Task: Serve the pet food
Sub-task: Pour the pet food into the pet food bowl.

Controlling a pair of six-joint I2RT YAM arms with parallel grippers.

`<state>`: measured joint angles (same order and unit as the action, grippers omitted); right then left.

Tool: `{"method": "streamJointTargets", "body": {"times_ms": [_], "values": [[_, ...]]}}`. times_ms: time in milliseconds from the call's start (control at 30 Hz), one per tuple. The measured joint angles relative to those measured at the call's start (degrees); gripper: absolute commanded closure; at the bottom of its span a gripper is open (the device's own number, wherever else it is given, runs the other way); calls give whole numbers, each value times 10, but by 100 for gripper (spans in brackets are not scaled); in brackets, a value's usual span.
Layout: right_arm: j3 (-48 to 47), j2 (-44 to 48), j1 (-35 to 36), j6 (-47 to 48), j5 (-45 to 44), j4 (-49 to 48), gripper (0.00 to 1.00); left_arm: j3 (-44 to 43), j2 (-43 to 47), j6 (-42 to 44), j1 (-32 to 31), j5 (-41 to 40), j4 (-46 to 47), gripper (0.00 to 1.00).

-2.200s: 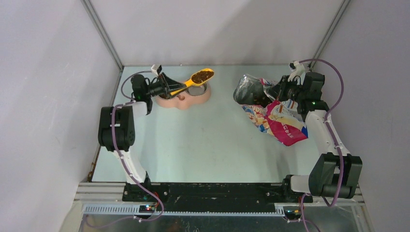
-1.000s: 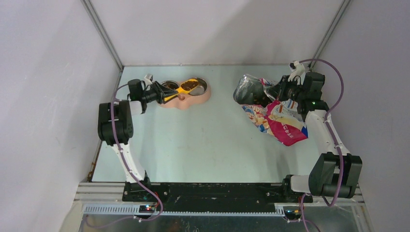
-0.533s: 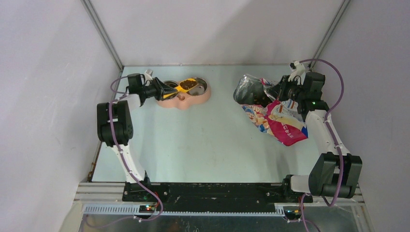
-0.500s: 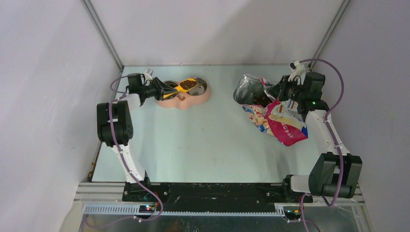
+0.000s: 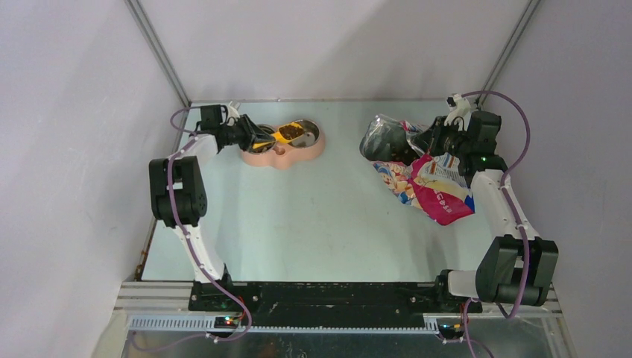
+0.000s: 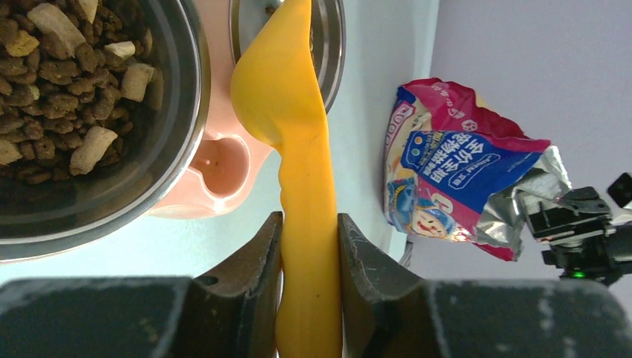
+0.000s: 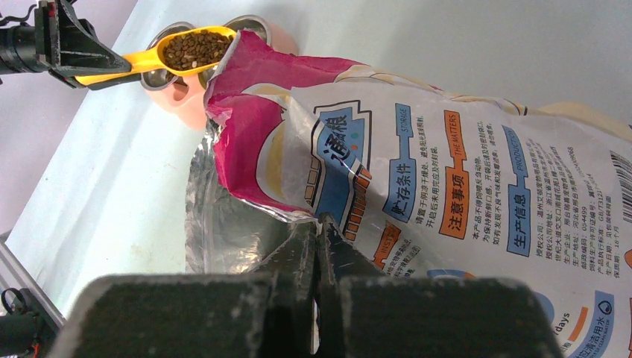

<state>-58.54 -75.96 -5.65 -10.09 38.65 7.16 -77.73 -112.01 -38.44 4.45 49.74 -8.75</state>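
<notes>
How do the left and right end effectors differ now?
The left end effector clamps the yellow scoop by its handle, fingers held apart by it; the right end effector is pinched shut on the cat food bag. The left is by the pink feeder, the right far from it. Both grip something.

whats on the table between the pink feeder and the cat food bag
Nothing. In the top external view, the table is bare between the pink feeder and the cat food bag.
</notes>
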Motion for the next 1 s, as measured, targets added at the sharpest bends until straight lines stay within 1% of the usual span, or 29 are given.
{"method": "streamJointTargets", "body": {"times_ms": [433,700,833,1000], "values": [[0,2,0,0,0,0,100,-88,0,72,-32,-74,-150,100],[0,4,-1,0,0,1,100,-149,-14,103,-58,-117,-227,100],[0,4,-1,0,0,1,100,-172,-26,111,-66,-127,-251,100],[0,5,-2,0,1,1,100,-187,-37,115,-68,-130,-258,100]]}}
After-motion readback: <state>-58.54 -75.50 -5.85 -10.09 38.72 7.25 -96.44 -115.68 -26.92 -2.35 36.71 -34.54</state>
